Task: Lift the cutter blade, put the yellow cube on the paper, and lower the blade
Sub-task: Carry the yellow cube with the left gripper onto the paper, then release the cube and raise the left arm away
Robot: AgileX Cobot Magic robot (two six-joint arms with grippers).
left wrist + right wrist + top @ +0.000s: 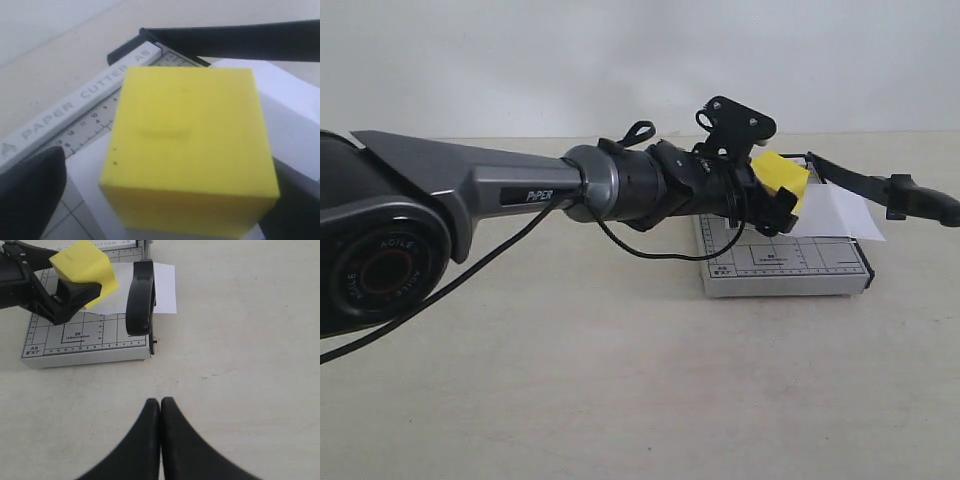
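Pale counter [570,380], white wall [520,60]. Left end effector [162,200] spread around the yellow cube [185,135] at the paper [840,215], gap on one side; rightward, raised cutter blade [865,182], right end effector [160,407] pinched closed, empty. Placement step, by the look of it: next, withdraw left clear, then lower blade.

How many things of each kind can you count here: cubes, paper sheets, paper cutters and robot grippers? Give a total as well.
yellow cube: 1
paper: 1
paper cutter, with its cutter blade: 1
grippers, left gripper and right gripper: 2
Total: 5
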